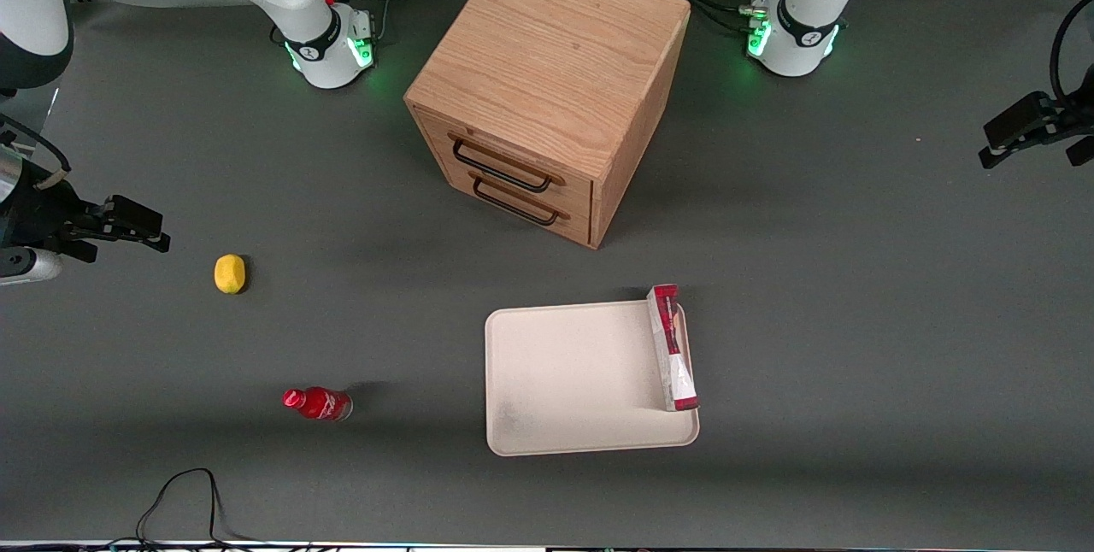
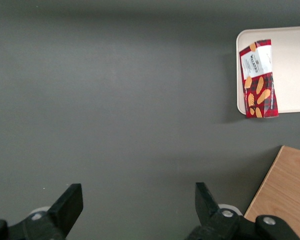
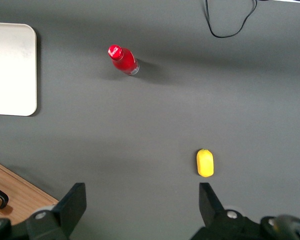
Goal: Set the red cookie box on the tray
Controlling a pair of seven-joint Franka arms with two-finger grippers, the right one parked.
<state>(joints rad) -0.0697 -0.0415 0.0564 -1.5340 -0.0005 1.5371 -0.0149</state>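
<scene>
The box [image 1: 673, 349] already lies on the tray [image 1: 564, 381], along the rim at the working arm's end, its upper end touching or just over that rim. The pincer [image 2: 139, 202] hangs spread and empty over bare tabletop [image 2: 115, 100], well apart from the tray. The placing looks done; I judge the next move is only to park the arm, clear of the cabinet [image 1: 547, 91].

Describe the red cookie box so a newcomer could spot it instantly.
Find the wooden drawer cabinet; nearer the front camera lies the cream tray. The red cookie box stands along its rim toward the working arm's end, slim and rectangular, unlike the round red bottle. The open gripper is far off.
</scene>
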